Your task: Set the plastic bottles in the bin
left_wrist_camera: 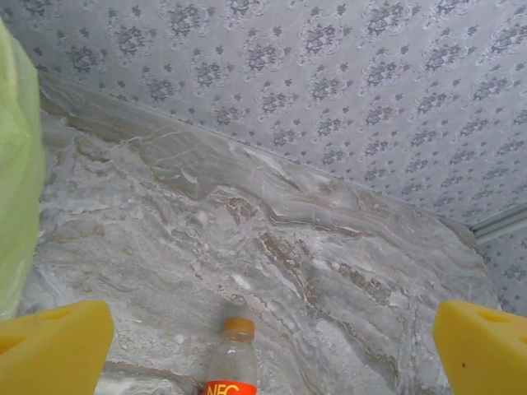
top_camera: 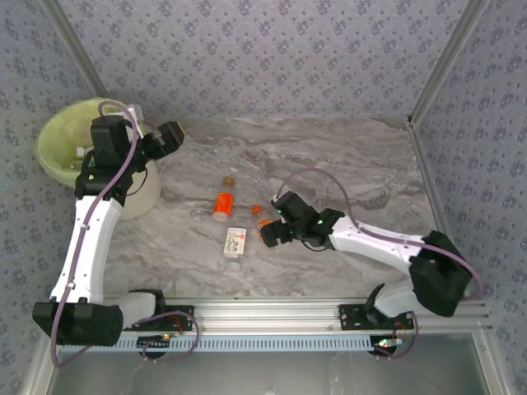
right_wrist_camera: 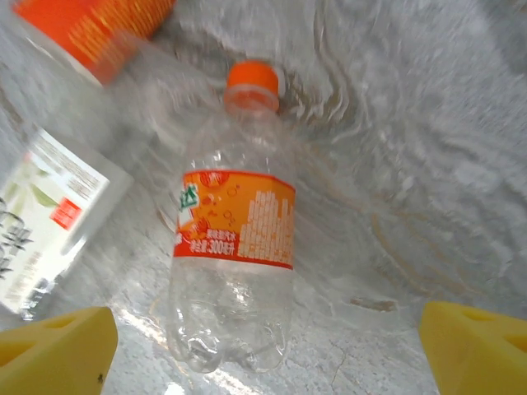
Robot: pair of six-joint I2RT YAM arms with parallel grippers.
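- Three plastic bottles lie on their sides on the marbled tabletop (top_camera: 354, 156), about midway between its left and right edges and somewhat closer to the near edge.
- First, the orange-label bottle (top_camera: 222, 204) lies farthest back, with its cap pointing toward the far edge.
- Second, the white-label bottle (top_camera: 236, 241) lies just beside it on the near side, apart from it.
- Third, the orange-capped bottle (right_wrist_camera: 235, 222) lies right of those two, its cap pointing away from the right wrist camera.
- Right fingers (right_wrist_camera: 58, 350) stand wide apart low over the tabletop, one on each side of the orange-capped bottle's base. Neither touches it.
- The bin (top_camera: 58, 136), lined with a yellow-green bag, stands at the far left corner of the tabletop, well apart from all three bottles.
- Left fingers (left_wrist_camera: 53, 346) are spread wide with nothing between them. They hang raised just beside the bin's right side, pointing out over the tabletop toward the orange-label bottle.
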